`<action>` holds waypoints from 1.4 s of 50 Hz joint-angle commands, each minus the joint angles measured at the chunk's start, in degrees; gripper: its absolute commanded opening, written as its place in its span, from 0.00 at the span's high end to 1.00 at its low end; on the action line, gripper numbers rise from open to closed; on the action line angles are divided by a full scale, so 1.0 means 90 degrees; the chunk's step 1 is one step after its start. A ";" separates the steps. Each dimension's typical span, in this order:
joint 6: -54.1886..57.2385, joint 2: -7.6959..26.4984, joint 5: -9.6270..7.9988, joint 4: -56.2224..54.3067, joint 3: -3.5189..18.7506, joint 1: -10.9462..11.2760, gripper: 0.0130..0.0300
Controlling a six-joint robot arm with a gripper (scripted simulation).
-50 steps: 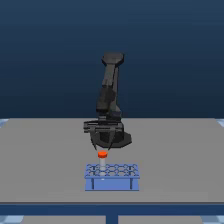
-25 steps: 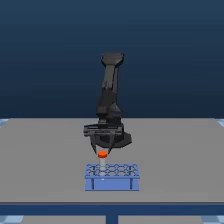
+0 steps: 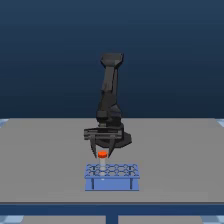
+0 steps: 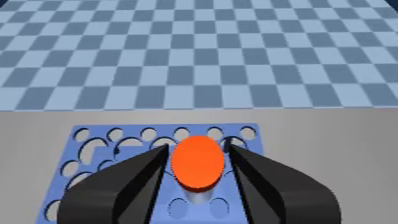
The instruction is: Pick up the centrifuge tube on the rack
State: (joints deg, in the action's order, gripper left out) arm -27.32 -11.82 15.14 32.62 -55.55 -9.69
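1. Broadly, a grey tabletop (image 3: 45, 150) is seen carrying the whole scene, beneath a dark blue backdrop.
2. A black robot arm (image 3: 110, 100) is shown bent down over the light-blue rack (image 3: 111, 176), which is set near the tabletop's front edge.
3. The tool (image 3: 103, 153) is held just above the rack, its dark fingers (image 4: 133, 175) open around the orange-red cap.
4. The centrifuge tube (image 4: 197, 161) stands upright between them, in one of the rack's holes.

Orange-capped centrifuge tube (image 3: 102, 154) upright in light-blue rack (image 3: 111, 177) - rack flat; front-centre.
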 commanded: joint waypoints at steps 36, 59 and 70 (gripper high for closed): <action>0.0230 0.0053 0.0133 -0.0163 -0.0026 0.0000 1.00; -0.0162 -0.0077 -0.0034 0.0216 0.0036 -0.0002 1.00; -0.0810 -0.0245 -0.0239 0.0845 0.0126 -0.0002 1.00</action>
State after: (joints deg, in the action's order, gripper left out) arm -31.94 -13.53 14.05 38.10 -54.73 -9.71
